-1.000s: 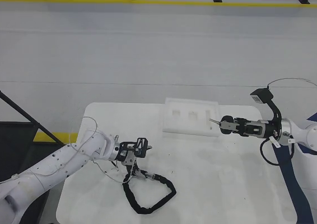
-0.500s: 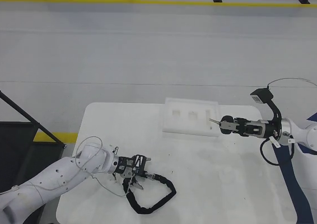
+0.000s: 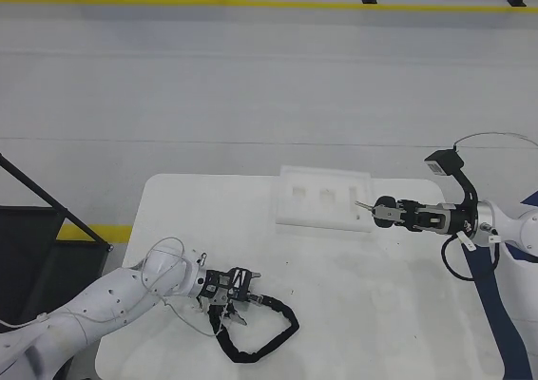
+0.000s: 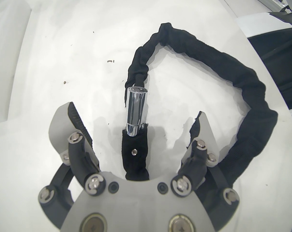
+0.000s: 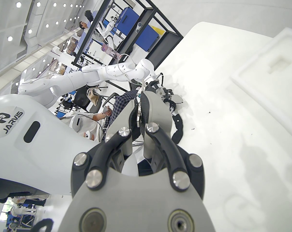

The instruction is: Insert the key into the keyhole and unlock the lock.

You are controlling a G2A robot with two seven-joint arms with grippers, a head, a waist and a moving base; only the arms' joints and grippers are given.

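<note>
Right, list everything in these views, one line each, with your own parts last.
table: 1, white, under the other things.
tray: 1, white foam, at the table's far edge.
chain: 1, black sleeve, looped on the near part of the table, on the left arm's side.
lock: 1, chrome cylinder, lying flat where the chain's ends meet.
key: 1, metal, held by the tray's end on the right arm's side.
frame: 1, black, off the table on the left arm's side.
left pincer: 1, open, a finger on each side of the lock.
right pincer: 1, shut on the key.
</note>
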